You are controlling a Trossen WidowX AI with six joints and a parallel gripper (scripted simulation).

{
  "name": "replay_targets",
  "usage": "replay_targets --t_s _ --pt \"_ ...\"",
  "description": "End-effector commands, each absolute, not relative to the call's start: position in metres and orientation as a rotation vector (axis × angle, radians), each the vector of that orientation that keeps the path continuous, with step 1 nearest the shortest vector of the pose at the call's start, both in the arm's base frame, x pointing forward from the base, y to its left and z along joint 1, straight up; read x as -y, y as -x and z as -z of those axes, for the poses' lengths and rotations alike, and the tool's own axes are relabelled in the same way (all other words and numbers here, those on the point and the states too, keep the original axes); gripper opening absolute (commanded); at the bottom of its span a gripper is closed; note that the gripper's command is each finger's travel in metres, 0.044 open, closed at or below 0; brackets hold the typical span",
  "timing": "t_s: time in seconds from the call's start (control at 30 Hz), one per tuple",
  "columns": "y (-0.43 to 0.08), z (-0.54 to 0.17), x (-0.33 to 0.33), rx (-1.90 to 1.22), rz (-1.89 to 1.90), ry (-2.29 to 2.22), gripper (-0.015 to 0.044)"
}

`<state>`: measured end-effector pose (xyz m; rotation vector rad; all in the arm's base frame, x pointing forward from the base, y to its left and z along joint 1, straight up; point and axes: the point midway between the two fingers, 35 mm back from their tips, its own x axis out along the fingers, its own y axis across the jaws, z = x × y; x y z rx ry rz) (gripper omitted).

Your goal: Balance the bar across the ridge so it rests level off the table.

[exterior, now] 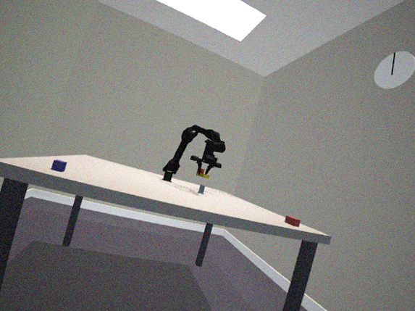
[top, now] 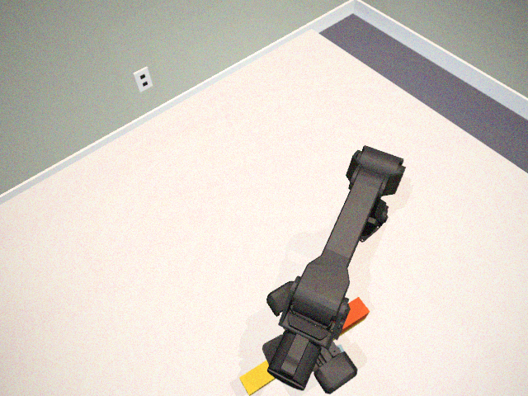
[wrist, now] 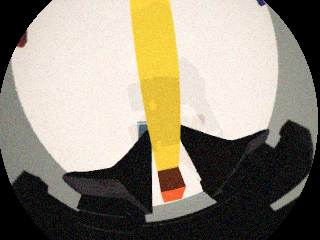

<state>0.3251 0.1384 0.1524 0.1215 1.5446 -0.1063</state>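
Reaching out over the desk [exterior: 96, 181] with the wrist bent straight down, pincer [exterior: 202, 170] clenching one yellow-and-orange bar [exterior: 202, 174] above one small grey ridge [exterior: 201, 189], apart from it. Showing only in the exterior and wrist views: one blue cube [exterior: 59, 165], one red block [exterior: 292, 220]. Partly hiding the ridge under the bar [wrist: 159, 87] in the wrist view.

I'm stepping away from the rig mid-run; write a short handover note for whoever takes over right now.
Gripper: shut on the bar, gripping near its orange end.
Bar: held in the air, roughly level, yellow end sticking out farthest.
Ridge: on the table, right beneath the gripper.
Done: bar lifted and carried over the ridge.
Left: centre the bar's balance point on the ridge, lower it, check that neither end touches the table, release.
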Motion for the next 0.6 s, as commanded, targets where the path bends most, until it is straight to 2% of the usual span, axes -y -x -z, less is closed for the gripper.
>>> replay_targets --t_s 0.0,0.57 --pt "-0.318 -0.154 -0.151 -1.539 0.142 -0.167 0.0000" --pt "-0.301 -0.144 -0.173 -1.534 0.226 -0.256 0.0000"
